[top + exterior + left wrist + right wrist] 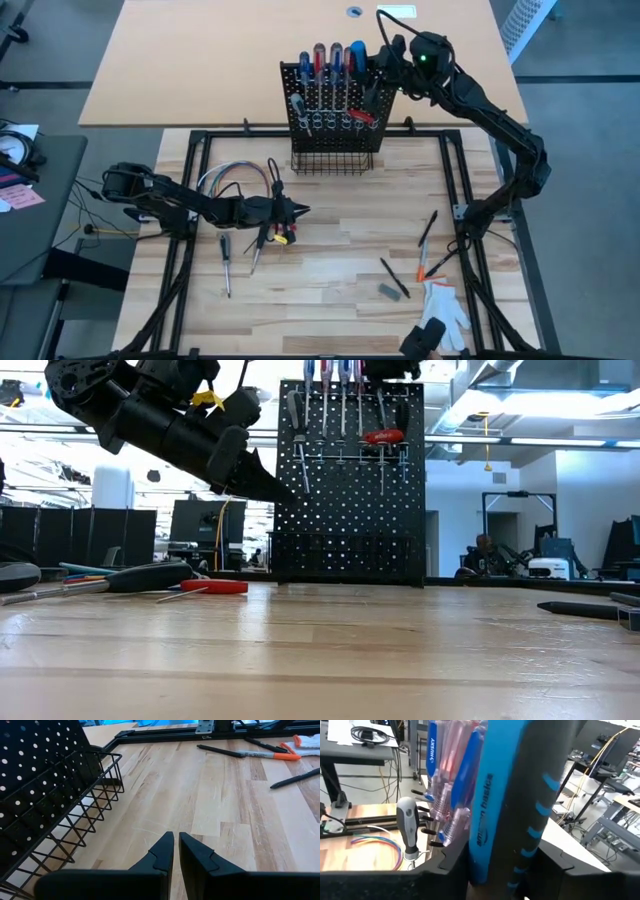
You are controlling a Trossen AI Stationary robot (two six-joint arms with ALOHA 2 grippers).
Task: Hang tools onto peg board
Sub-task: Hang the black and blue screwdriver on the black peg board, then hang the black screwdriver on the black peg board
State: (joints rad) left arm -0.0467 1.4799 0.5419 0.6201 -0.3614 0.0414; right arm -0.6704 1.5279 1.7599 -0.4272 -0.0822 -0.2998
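Right hand (385, 62) at peg board (335, 100) top, fingers around blue screwdriver (492, 800); left hand (300, 211) together over desk (330, 270).

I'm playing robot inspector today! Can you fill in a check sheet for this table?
Surface: wooden table, bare in the middle.
Job's things: peg board upright, several screwdrivers hung; two screwdrivers lying loose.
Clutter: white glove, orange marker.
Grippers: left gripper low over the table, jaws shut, empty; right gripper at the board's top, around a blue-handled screwdriver.
Cables: coloured wire loop.
Surroundings: seated person far behind.
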